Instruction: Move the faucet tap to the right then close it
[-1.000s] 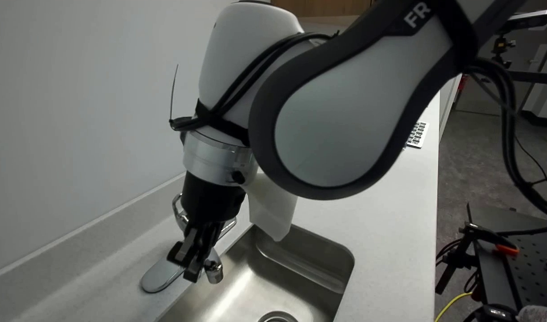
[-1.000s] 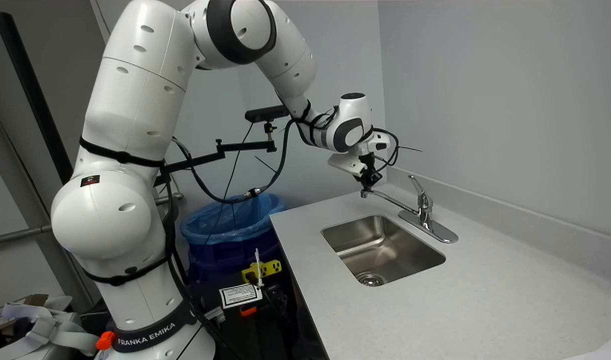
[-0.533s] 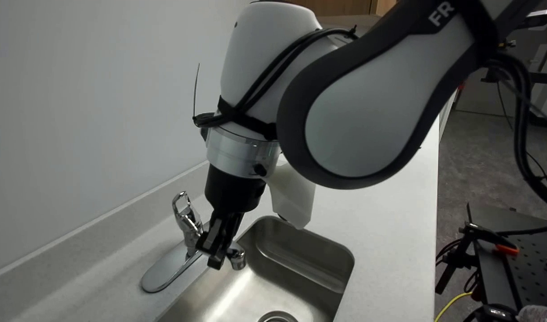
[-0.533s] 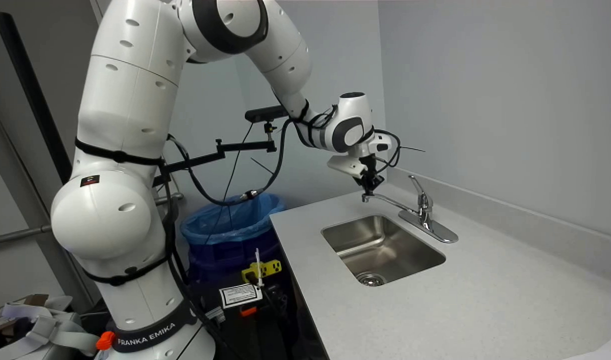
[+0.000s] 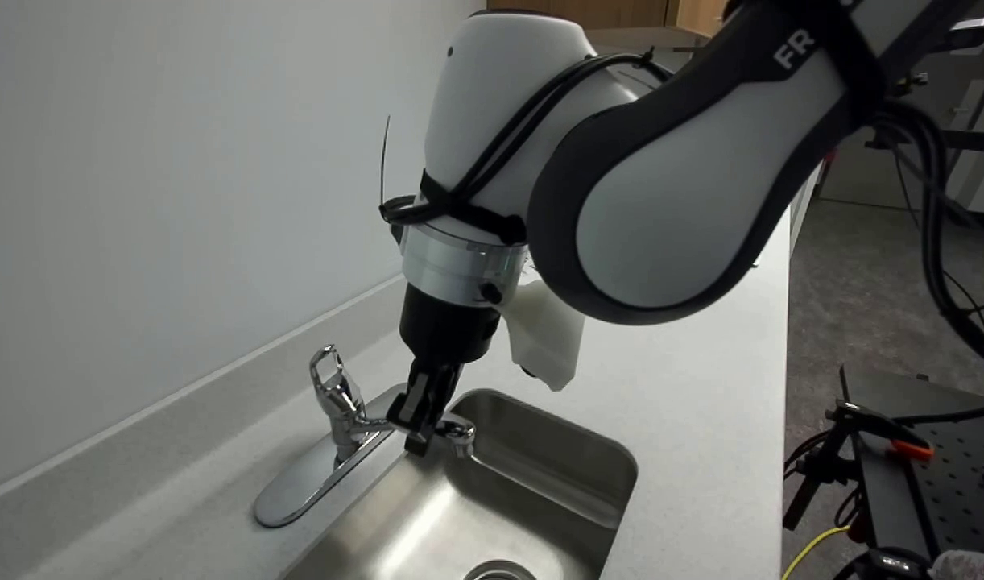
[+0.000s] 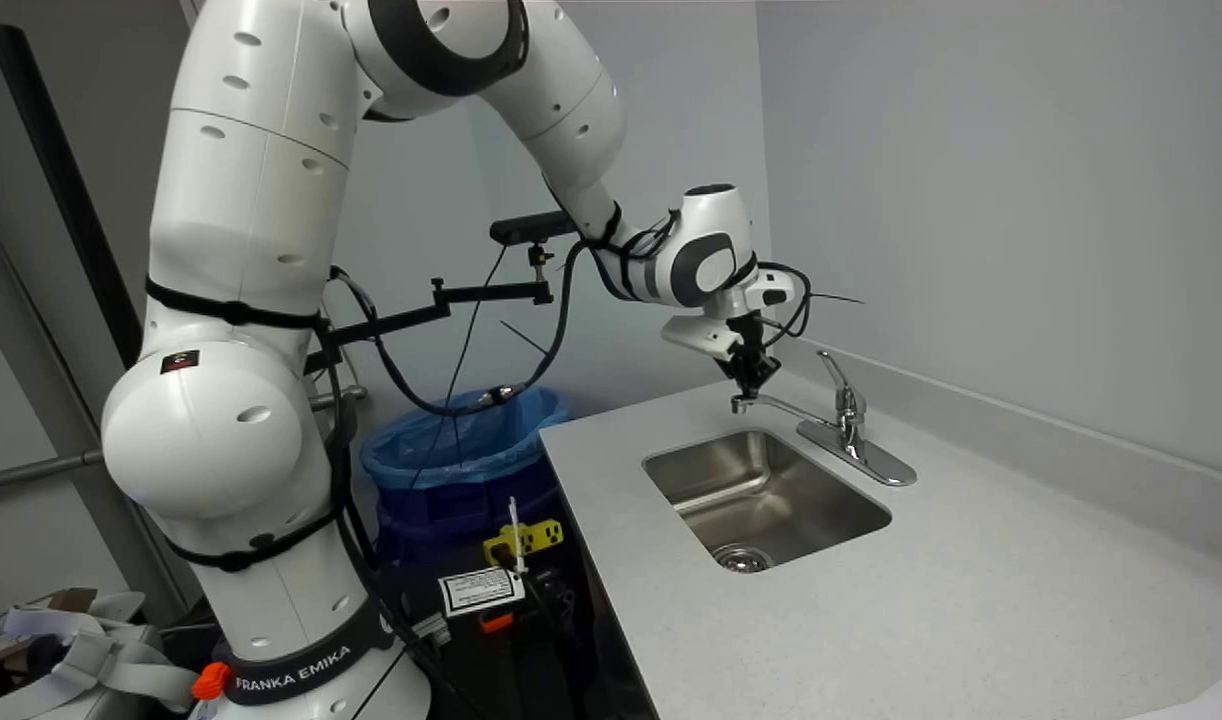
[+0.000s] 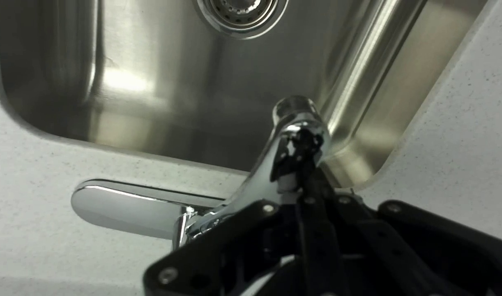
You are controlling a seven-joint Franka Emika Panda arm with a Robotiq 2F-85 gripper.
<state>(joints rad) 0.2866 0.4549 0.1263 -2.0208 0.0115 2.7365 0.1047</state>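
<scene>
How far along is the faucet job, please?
Done: the gripper is at the spout. In hand: the swing, the spout having shifted above the sink basin within the last second. Left: probably finishing that swing; the lever handle stands raised, untouched.

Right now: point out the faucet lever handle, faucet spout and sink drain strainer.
Faucet lever handle (image 5: 337, 394), in an exterior view: solid part below its loop.
Faucet spout (image 7: 259, 180), wrist view: midway along its visible length.
Sink drain strainer (image 7: 240, 18), wrist view: perforated part.
</scene>
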